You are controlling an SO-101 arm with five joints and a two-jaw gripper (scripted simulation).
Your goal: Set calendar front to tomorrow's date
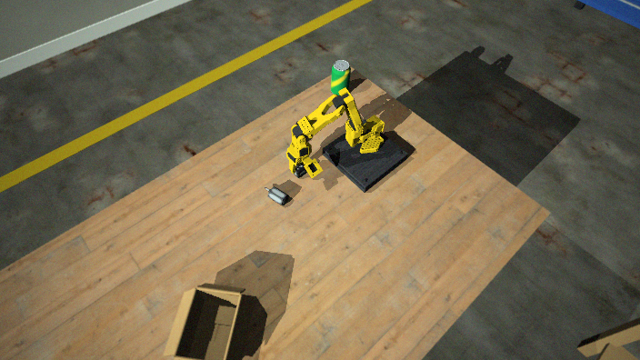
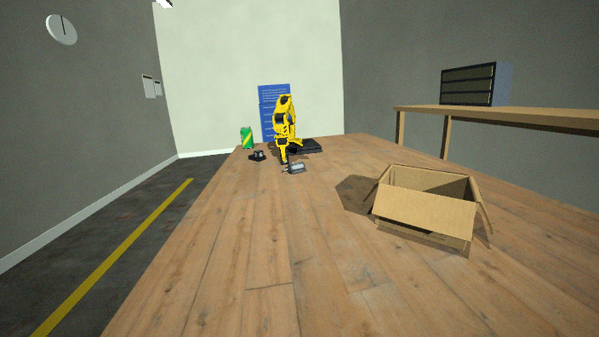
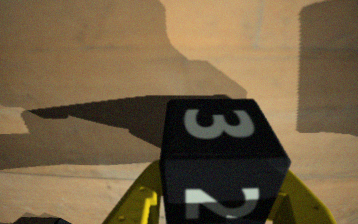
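My gripper is shut on a black date cube and holds it a little above the wooden table. In the wrist view the cube shows a grey 3 on its upper face and a white 2 on the face toward the camera, with yellow fingers on both sides. The black calendar tray sits on the table left of the arm in the exterior view. I cannot read its month or its other cube from here. In the top view the arm hides the tray.
A grey cylindrical motor lies on the table just in front of the gripper. A green can stands at the table edge behind the arm. An open cardboard box stands farther off. The black base plate is under the arm.
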